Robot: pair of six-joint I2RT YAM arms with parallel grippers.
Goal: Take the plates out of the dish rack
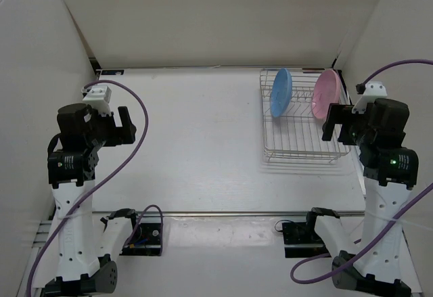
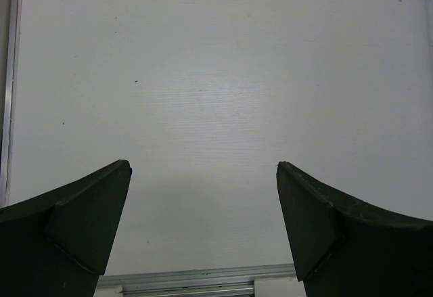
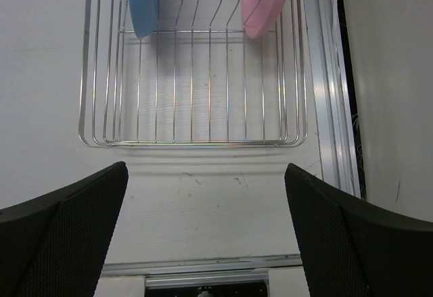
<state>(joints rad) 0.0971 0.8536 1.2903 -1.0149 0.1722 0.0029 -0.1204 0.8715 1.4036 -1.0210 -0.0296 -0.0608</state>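
Note:
The silver wire dish rack [image 1: 298,138] stands at the right of the table. A light blue plate [image 1: 281,92] and a pink plate [image 1: 325,93] stand on edge at its far end, blue on the left. In the right wrist view the rack [image 3: 196,118] lies ahead with the blue plate [image 3: 142,3] and pink plate [image 3: 265,3] at the top. My right gripper [image 3: 203,172] is open and empty, above the table near the rack's front right. My left gripper [image 2: 203,168] is open and empty over bare table at the far left.
White walls enclose the table on the left, back and right. A metal rail [image 1: 223,214] runs along the near edge. A metal strip [image 3: 328,94] runs beside the rack's right side. Purple cables [image 1: 139,118] loop from both arms.

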